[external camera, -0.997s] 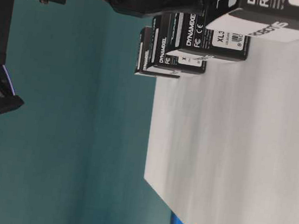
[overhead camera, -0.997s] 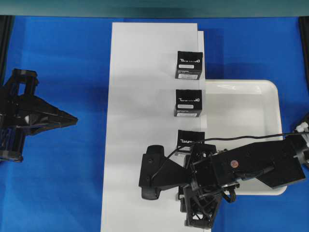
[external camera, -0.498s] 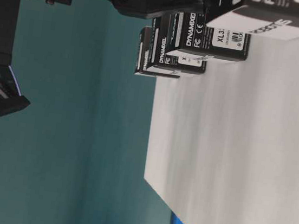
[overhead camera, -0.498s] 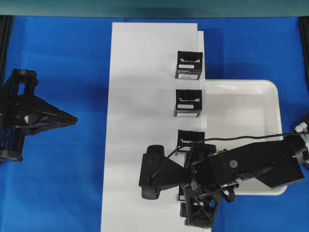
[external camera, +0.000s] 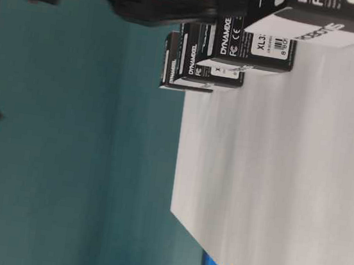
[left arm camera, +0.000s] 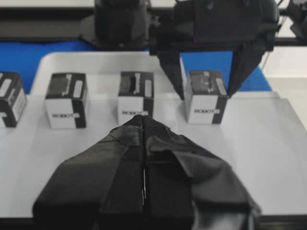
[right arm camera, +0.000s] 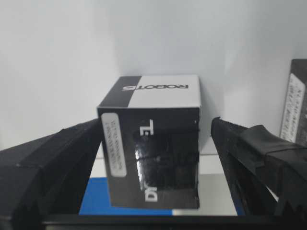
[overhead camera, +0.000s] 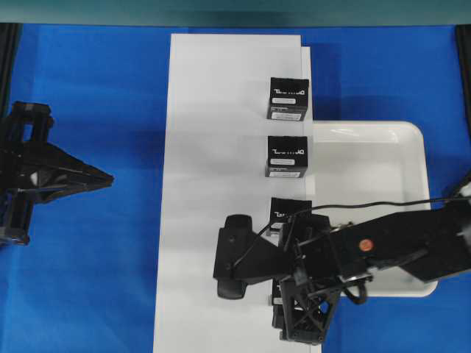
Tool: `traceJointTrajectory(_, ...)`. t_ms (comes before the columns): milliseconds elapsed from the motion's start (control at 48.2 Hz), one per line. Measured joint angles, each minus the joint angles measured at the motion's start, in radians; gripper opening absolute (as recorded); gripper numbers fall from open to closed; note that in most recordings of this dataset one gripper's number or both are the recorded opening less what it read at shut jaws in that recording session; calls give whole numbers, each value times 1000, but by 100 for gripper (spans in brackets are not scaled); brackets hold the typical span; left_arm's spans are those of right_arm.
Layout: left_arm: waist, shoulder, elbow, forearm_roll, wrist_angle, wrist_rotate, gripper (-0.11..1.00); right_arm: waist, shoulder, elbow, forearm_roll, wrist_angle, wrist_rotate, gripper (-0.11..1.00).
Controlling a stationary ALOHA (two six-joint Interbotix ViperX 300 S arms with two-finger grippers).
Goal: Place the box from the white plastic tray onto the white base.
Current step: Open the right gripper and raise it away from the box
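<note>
Box (right arm camera: 152,143) sat on the white board (overhead camera: 213,184) squarely between the right arm's wide-spread jaws, untouched on both sides, while the left arm's jaws stayed pinched shut well apart.

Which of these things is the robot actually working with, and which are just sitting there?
In the job:
the box, white base, white plastic tray, right arm with jaws open around the box.

Lying about:
three other boxes, left arm with jaws shut.
</note>
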Motion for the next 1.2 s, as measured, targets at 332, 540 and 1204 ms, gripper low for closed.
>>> traceJointTrajectory(332,0,-2,-2,0,12,0,-7,-8,-164,61,-2,-179,2,97)
traceJointTrajectory(540,-2,-2,0,2,55,0,-7,-15,-255,146,-11,-262,0,97)
traceJointTrajectory(1204,-5,-5,-2,2,60,0,-7,-132,-568,400,-146,-457,-3,97)
